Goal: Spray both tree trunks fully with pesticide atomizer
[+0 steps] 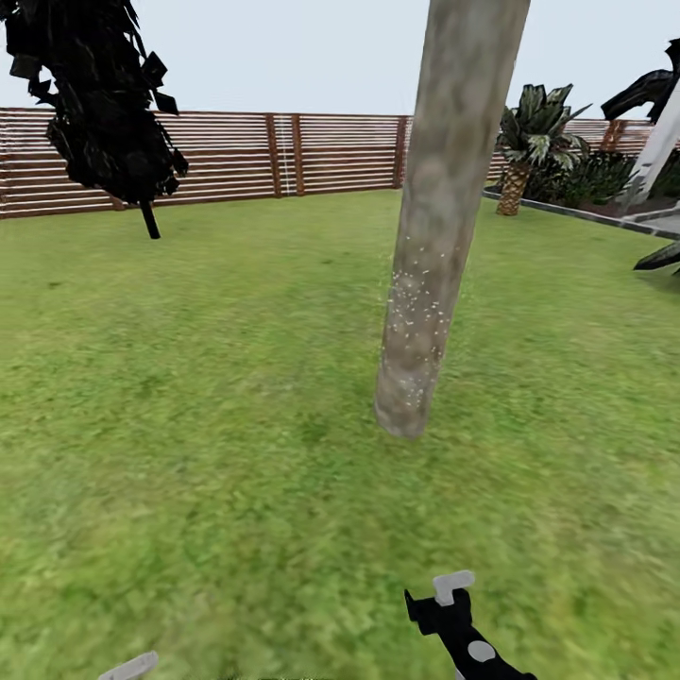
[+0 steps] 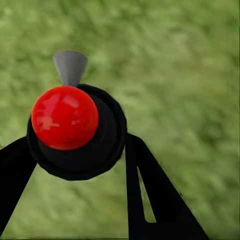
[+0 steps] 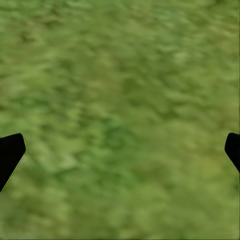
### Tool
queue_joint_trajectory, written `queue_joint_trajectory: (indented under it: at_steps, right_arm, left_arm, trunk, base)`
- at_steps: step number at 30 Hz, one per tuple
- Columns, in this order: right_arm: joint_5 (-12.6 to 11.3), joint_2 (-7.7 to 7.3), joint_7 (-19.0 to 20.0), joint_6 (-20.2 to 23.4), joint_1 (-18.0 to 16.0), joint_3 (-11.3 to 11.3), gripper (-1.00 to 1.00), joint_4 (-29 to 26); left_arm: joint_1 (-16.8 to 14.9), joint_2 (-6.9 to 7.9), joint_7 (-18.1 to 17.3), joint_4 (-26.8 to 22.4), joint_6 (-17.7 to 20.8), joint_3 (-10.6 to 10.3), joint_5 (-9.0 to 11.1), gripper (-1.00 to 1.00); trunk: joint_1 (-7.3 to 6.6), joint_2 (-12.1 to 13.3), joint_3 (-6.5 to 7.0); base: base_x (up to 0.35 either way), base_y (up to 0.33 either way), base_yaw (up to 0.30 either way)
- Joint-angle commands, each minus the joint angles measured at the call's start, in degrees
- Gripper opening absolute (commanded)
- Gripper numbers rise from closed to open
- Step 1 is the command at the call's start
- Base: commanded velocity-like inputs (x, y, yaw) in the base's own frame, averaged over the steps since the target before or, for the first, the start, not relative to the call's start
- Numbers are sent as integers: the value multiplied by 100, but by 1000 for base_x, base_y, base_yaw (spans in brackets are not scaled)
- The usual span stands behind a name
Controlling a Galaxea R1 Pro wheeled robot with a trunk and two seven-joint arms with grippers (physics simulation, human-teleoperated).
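A thick, leaning, mottled grey-brown tree trunk (image 1: 444,217) rises from the lawn straight ahead. Pale pesticide specks (image 1: 414,316) dot its lower part. In the left wrist view my left gripper (image 2: 75,155) is shut on the pesticide atomizer (image 2: 107,142), a dark round body with a red ball on it and a light grey nozzle (image 2: 70,67) pointing away over grass. My right gripper (image 3: 120,155) is open over bare grass, its two black fingers at the picture's edges. The right arm's dark end (image 1: 458,619) shows at the head view's lower edge.
A brown slatted fence (image 1: 236,156) closes the lawn at the back. Dark ragged foliage (image 1: 94,104) hangs at the upper left. A short palm (image 1: 529,142), low bushes and a pale leaning trunk (image 1: 656,142) stand behind a raised border (image 1: 567,212) at the right.
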Motion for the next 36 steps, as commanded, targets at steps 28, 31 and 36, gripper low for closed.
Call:
queue_joint_trajectory:
  at_steps: [28, 31, 36]
  right_arm:
    - [-2, 0, -1, 0, 0, 1, 100, 0]
    - [-2, 0, 0, -1, 0, 1, 100, 0]
    - [-2, 0, 0, 0, 0, 1, 100, 4]
  left_arm:
    - [0, 0, 5, -5, 0, 5, 36, -100]
    - [0, 0, 5, -5, 0, 5, 41, -100]
    - [0, 0, 8, -5, 0, 7, 42, -100]
  trunk:
    - [0, 0, -115]
    - [0, 0, -127]
    - [0, 0, -147]
  base:
    - [50, 44, 276]
    - [237, 228, 276]
    - [157, 276, 275]
